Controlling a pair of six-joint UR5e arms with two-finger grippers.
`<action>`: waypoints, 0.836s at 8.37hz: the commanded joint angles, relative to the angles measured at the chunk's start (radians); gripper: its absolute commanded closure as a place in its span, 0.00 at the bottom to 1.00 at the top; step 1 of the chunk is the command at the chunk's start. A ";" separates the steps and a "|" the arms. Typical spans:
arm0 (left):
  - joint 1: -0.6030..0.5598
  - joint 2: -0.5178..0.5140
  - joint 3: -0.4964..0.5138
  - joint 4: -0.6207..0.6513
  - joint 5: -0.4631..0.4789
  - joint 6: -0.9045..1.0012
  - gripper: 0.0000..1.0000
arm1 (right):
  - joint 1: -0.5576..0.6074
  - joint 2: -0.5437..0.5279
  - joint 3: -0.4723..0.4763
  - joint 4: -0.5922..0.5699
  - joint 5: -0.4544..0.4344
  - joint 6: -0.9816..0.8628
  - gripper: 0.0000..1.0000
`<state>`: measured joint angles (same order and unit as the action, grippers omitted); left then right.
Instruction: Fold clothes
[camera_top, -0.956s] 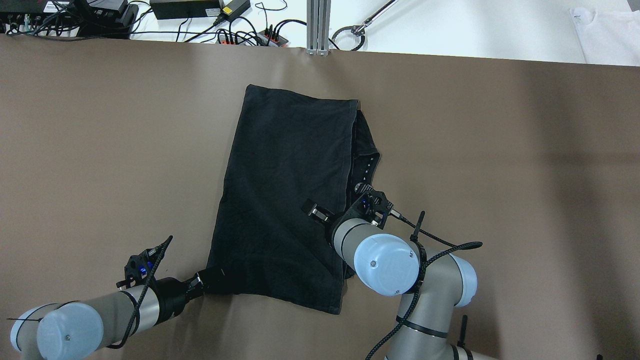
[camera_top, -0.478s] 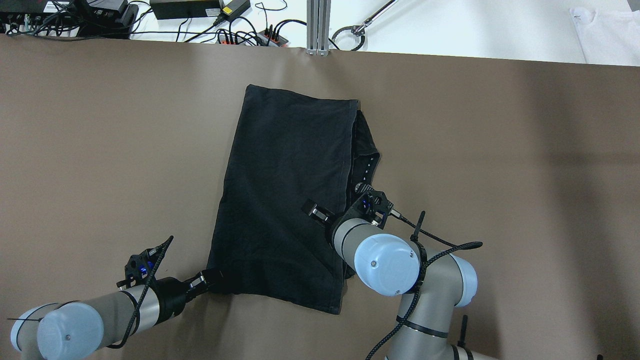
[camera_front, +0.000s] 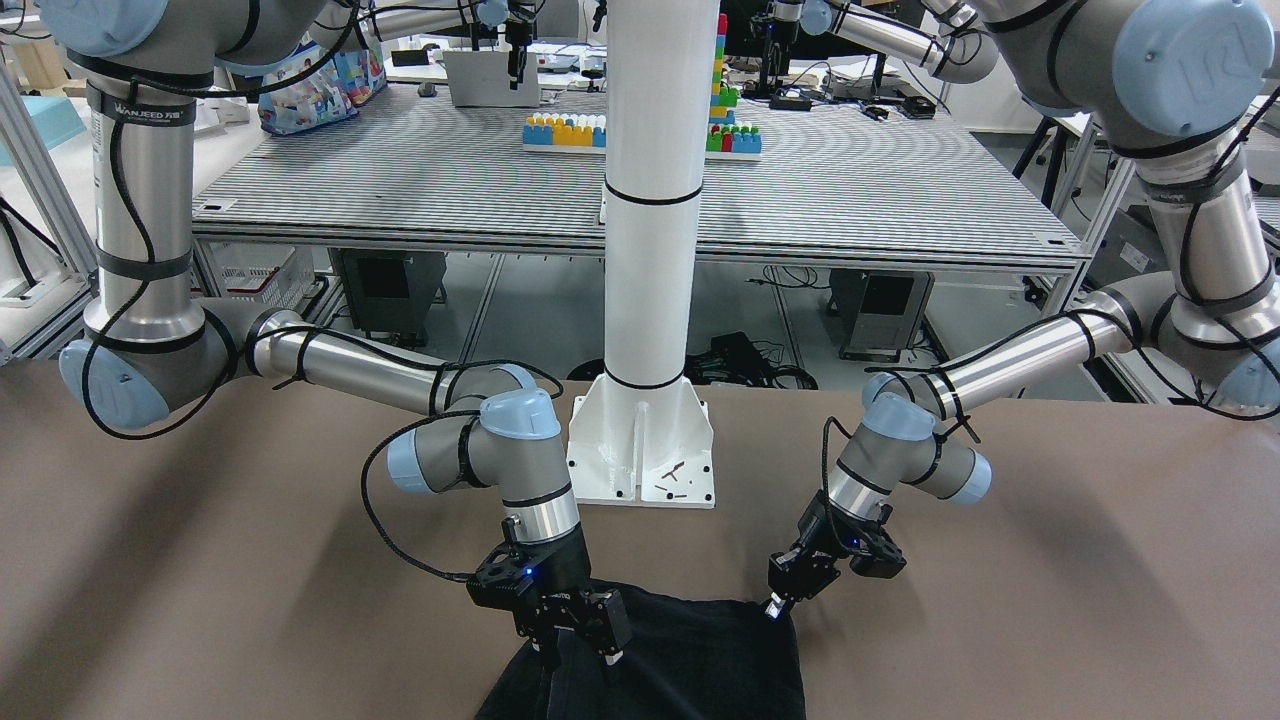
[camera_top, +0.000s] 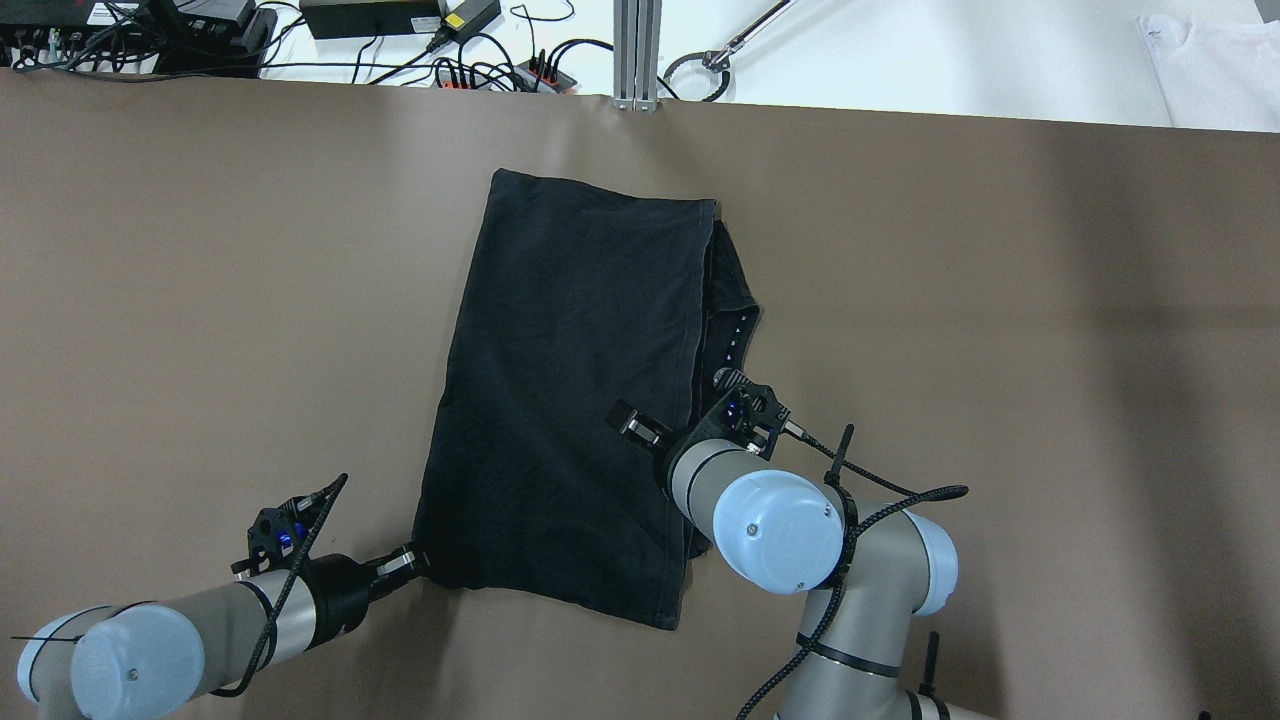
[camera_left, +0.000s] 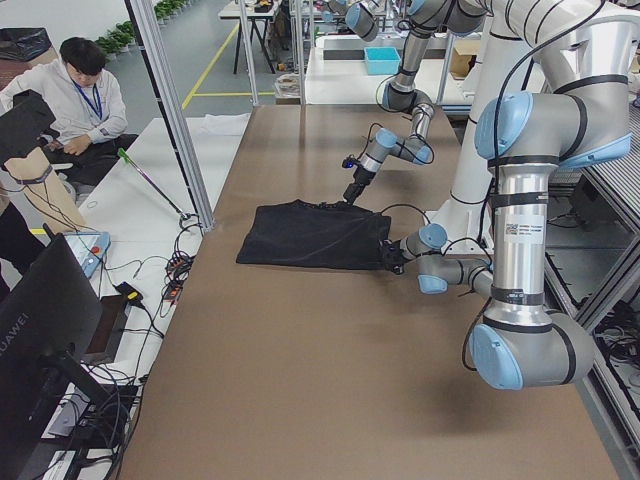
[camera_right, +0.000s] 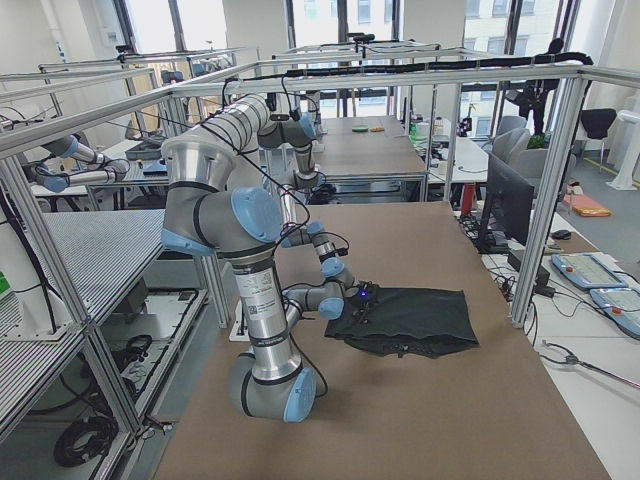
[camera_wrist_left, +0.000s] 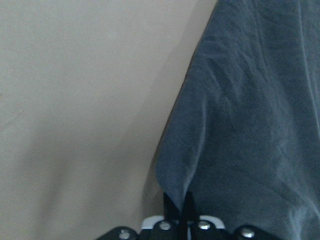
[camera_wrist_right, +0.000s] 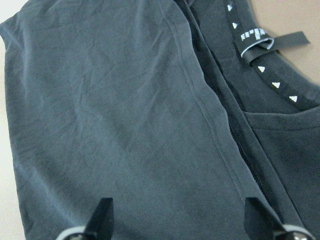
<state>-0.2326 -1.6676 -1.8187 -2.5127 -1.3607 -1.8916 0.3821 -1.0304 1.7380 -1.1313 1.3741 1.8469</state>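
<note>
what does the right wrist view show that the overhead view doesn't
Only the right wrist view: the small hanging loop on the neck tape and the hemmed edge with its stitching. Only the overhead: the clothes' whole outline, the left gripper at their near left corner, cables beyond the table's far edge. Both: the tape's white triangles and the right gripper open above the folded layer.

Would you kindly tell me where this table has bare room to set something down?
The brown tabletop is bare on both sides of the black cloth, out to the table ends. It is crowded at the cloth's robot-side edge: the left gripper at its corner, the open right gripper over its right part.
</note>
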 joint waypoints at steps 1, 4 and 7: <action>0.001 -0.003 0.001 0.000 0.000 0.008 1.00 | 0.000 -0.016 0.000 0.001 0.000 0.000 0.07; 0.003 -0.008 0.001 0.000 0.000 0.009 1.00 | -0.038 -0.113 0.023 -0.015 0.000 0.061 0.10; 0.004 -0.008 0.009 0.000 0.002 0.009 1.00 | -0.116 -0.177 0.051 -0.015 -0.033 0.187 0.10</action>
<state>-0.2294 -1.6749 -1.8150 -2.5121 -1.3606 -1.8823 0.3200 -1.1723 1.7748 -1.1454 1.3729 1.9486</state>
